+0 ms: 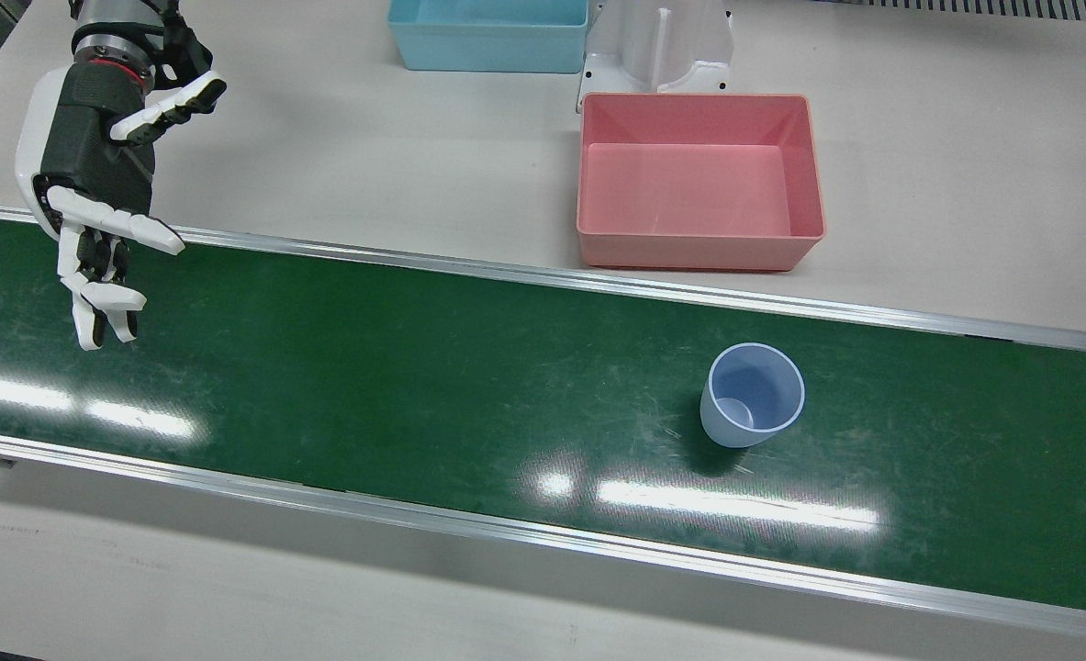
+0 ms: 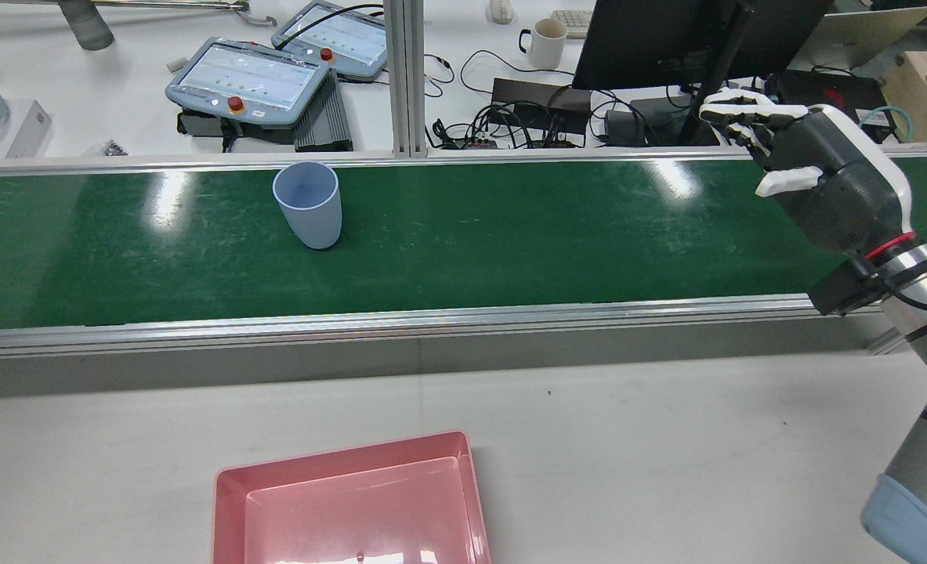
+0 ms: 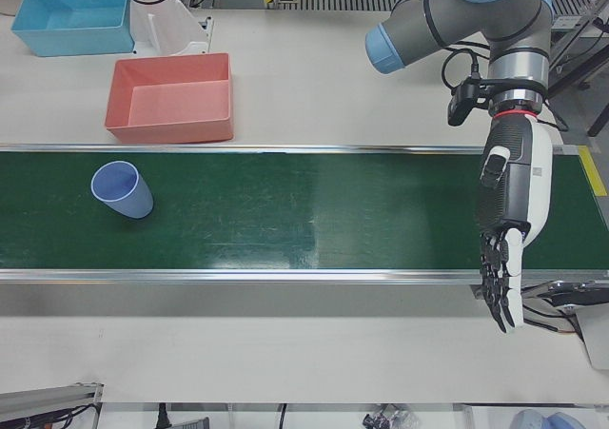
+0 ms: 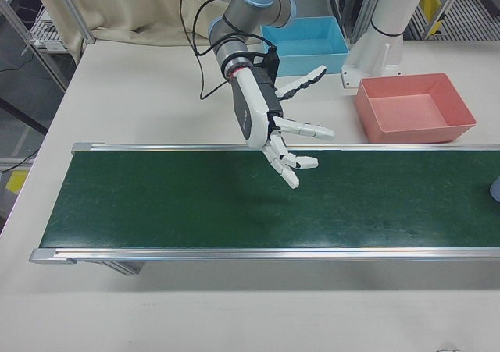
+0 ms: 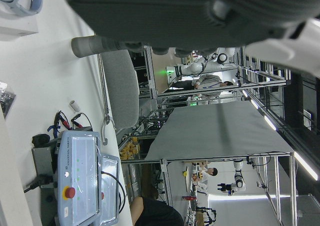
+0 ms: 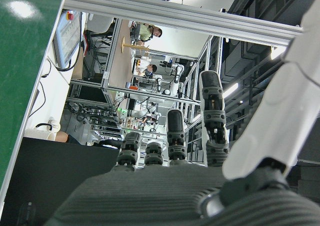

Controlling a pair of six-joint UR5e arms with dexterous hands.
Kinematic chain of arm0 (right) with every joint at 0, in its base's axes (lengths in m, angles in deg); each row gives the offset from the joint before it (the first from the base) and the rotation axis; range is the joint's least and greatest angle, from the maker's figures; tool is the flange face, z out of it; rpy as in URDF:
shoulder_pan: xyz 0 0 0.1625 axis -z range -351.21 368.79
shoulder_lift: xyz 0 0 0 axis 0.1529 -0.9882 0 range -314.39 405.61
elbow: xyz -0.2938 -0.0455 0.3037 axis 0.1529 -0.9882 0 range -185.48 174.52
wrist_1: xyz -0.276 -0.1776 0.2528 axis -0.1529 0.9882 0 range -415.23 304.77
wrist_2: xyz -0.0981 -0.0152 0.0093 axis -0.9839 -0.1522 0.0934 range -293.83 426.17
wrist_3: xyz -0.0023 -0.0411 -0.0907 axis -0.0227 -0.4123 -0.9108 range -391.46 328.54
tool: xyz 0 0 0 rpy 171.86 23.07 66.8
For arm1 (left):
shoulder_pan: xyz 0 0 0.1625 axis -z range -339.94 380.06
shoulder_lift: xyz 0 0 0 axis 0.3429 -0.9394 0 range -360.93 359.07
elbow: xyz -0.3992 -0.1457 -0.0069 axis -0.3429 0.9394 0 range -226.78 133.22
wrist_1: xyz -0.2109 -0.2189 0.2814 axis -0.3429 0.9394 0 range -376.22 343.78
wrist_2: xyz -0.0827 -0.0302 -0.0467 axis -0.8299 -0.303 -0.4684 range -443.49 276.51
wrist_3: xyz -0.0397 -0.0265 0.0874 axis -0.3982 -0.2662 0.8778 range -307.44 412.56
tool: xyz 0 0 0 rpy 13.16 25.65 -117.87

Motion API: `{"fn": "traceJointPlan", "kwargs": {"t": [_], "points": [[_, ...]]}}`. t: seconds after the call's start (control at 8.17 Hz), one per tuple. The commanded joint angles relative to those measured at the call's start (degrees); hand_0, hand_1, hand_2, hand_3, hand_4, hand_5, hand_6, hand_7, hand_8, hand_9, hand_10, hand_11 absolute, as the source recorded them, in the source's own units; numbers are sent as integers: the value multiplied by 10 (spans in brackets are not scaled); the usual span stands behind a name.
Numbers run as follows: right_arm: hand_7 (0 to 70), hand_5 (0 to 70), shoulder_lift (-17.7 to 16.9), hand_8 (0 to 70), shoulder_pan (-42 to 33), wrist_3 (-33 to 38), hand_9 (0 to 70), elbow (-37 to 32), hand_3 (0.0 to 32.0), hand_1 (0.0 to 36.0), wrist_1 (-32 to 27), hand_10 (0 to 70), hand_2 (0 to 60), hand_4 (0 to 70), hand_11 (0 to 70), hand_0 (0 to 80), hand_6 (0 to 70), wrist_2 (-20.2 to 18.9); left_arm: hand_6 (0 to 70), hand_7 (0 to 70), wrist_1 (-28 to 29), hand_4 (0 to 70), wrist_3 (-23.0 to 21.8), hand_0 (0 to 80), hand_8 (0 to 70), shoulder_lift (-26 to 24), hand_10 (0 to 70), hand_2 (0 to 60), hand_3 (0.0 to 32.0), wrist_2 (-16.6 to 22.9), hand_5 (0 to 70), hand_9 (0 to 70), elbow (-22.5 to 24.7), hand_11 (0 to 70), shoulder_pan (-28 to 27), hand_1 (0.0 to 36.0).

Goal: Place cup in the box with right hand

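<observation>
When we look down from the front: the cup (image 1: 752,395) stands mouth up on the belt (image 1: 414,367), lower right; the right hand (image 1: 93,184) hangs upper left, fingers spread, empty, well apart from the cup. The cup stands on the belt toward the frame's right.
Box: the pink box (image 1: 689,252) sits just above the cup, off the belt.
Rear view: cup (image 2: 308,205) upper left, right hand (image 2: 823,172) at the right edge, splayed. The box (image 2: 229,509) is cut off at the bottom.
Left-front view: cup (image 3: 122,189) at left; the left hand (image 3: 509,220) at right, fingers straight down, holding nothing, also well apart. The right hand is nearer.
Right-front view: right hand (image 4: 273,129) centre; only a sliver of cup (image 4: 496,188) shows at the right edge.
Left hand view: no cup, only the hand's underside.
Right hand view: extended fingers (image 6: 175,136), no cup.
</observation>
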Motion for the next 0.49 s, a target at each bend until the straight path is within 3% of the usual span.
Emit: {"fn": "traceJointPlan", "kwargs": {"t": [0.0, 0.37], "points": [[393, 35, 0, 33, 0, 0, 106, 0, 0, 42, 0, 91, 0, 365, 140, 497, 82, 0, 0, 0, 0, 0, 0, 0, 0, 0, 0, 0, 0, 0, 0, 0, 0, 0, 0, 0], [390, 36, 0, 33, 1, 0, 106, 0, 0, 42, 0, 89, 0, 361, 138, 496, 81, 0, 0, 0, 0, 0, 0, 0, 0, 0, 0, 0, 0, 0, 0, 0, 0, 0, 0, 0]]}}
